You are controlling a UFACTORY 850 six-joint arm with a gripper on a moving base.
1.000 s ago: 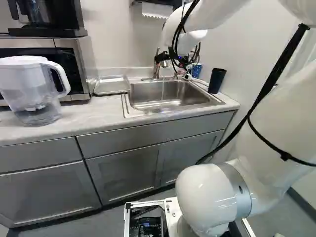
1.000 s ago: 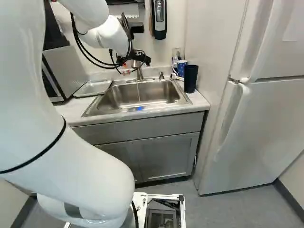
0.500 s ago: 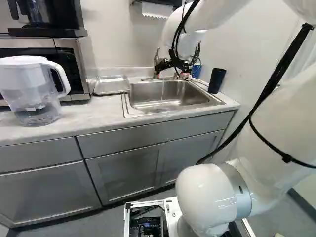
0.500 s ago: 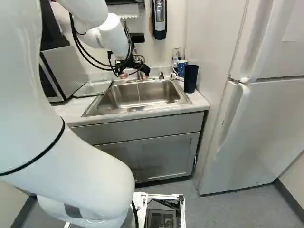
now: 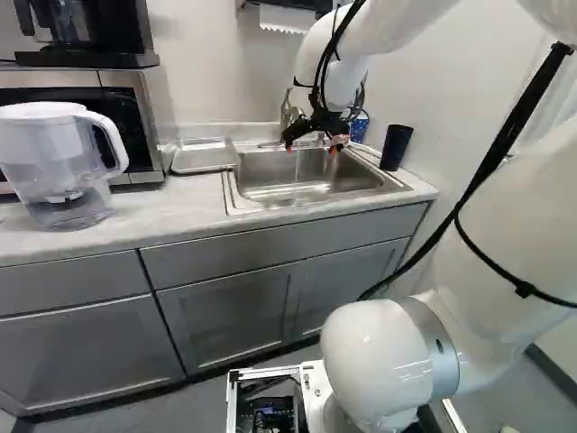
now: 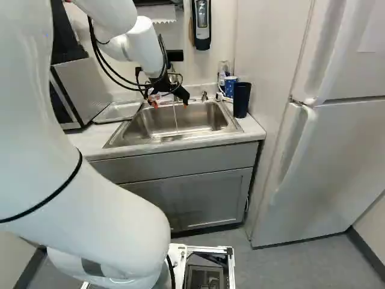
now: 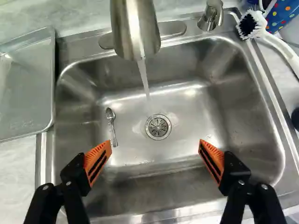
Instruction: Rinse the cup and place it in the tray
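My gripper [image 5: 311, 149] hangs over the back of the sink in the left base view. The wrist view shows the gripper [image 7: 155, 151] with its orange-padded fingers wide open, nothing between them, pointing down into the sink [image 7: 187, 126]. Water runs from the faucet [image 7: 135, 30] toward the drain. A dark cup [image 6: 241, 99] stands upright on the counter beside the sink; a blue dotted cup [image 6: 230, 86] is behind it. On the sink's other side lies the metal tray [image 7: 25, 88], with nothing visible in it.
A small spoon [image 7: 112, 126] lies in the sink near the drain. A white brush [image 7: 275, 39] rests by the dotted cup. A water pitcher [image 5: 54, 167] and a microwave [image 5: 135, 108] stand left of the tray; a refrigerator [image 6: 337, 138] is at the right.
My gripper has swung from a more level pose to pointing down, and its open fingers now show over the sink in both base views. The base has not moved.
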